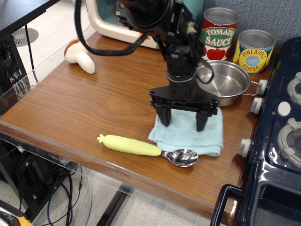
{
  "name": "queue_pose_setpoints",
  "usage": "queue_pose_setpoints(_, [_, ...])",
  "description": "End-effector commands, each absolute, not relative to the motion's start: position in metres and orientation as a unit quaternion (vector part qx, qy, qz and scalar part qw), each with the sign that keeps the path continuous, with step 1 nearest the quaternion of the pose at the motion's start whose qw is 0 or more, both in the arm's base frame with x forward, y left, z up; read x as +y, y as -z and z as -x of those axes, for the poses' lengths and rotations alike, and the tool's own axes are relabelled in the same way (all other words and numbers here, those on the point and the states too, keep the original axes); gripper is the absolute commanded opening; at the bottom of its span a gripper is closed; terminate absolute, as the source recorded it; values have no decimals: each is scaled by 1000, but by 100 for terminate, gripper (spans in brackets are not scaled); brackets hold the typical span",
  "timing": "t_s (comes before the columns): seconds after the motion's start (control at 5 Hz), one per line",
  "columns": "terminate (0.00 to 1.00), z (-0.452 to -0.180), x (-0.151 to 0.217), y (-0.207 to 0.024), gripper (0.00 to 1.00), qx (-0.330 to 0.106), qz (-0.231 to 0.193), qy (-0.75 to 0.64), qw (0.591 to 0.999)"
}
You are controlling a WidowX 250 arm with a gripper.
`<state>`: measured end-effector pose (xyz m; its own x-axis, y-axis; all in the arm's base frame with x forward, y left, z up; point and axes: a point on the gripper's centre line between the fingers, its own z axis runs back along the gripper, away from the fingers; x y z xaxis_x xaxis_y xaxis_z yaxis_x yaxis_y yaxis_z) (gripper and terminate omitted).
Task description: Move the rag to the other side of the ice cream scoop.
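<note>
In the one view, the rag (pixel 188 135) is seen lying just behind the bowl end of the scoop (pixel 148 149), its near edge close to or touching the metal bowl, and just in front of the pot (pixel 225 81). The gripper (pixel 183 122) is set on the rag's far half with its fingers (pixel 164 117) spread wide apart and their tips pressed into the cloth; nothing is clamped between them.

The step in hand is judged to be a drag of the cloth along the table (pixel 84 103). It would be done well if downward pressure were kept even on both tips, so that the cloth slides flat instead of bunching, and if the scoop were not nudged.

The rag is light blue terry, roughly square, flat, and slightly rumpled at its near edge.
</note>
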<state>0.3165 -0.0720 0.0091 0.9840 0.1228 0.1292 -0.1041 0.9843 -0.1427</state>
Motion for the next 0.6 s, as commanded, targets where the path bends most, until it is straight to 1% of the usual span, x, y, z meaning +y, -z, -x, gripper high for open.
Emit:
queue_pose_setpoints(0.0, [0, -289, -100, -22, 100, -61, 83, -13, 995])
queue_pose_setpoints(0.2, [0, -293, -97, -33, 100, -68, 90, -15, 993])
queue_pose_setpoints(0.4, [0, -297, -93, -54, 100, -87, 90, -17, 992])
